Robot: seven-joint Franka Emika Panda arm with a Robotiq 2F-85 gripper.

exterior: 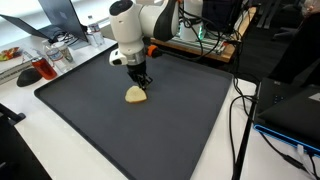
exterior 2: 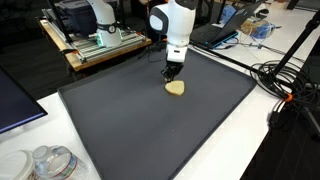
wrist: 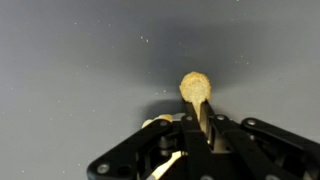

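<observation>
On the dark grey mat a flat pale tan piece, round-headed and narrowing to a stem in the wrist view, rests toward the far middle, its narrow end pinched in the gripper.

Mat under me: dark grey, matt, fine-grained like rubber or foam, faint pale specks in the wrist view; tan piece: dull yellow-brown, slightly rough, material not discernible; my gripper: black plastic, semi-gloss, hard-edged; my arm: white shell, smooth, glossy; table around the mat: white, smooth.
</observation>
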